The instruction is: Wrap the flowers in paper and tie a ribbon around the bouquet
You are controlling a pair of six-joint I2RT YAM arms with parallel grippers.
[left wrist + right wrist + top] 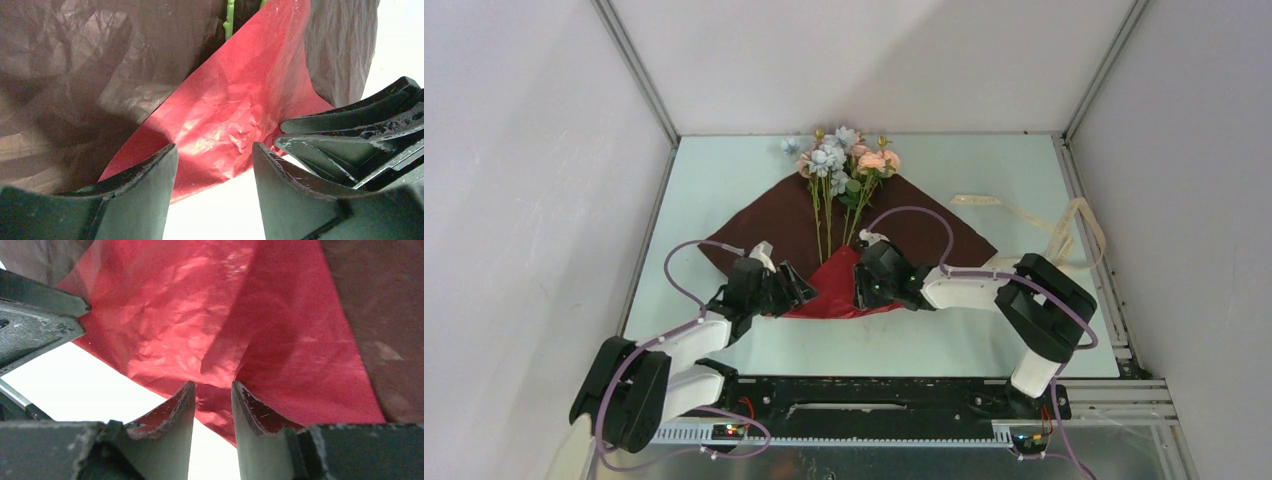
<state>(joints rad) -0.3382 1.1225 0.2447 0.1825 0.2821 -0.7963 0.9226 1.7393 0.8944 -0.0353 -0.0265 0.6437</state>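
A pale mint-green flat counter (724, 170) sits inside a booth of plain white panel walls (874, 60) joined by slim grey metal corner posts (637, 72). The light is even and soft.

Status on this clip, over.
Left hand open at red flap of paper. Right hand narrowly open on flap edge. Flowers lie on paper, unwrapped; ribbon untied, off right. Nothing blocking.

text: you can read none | labels, brands, numbers, signs: none for you on the paper (200, 315) ahead of the right gripper (212, 387) or elsewhere
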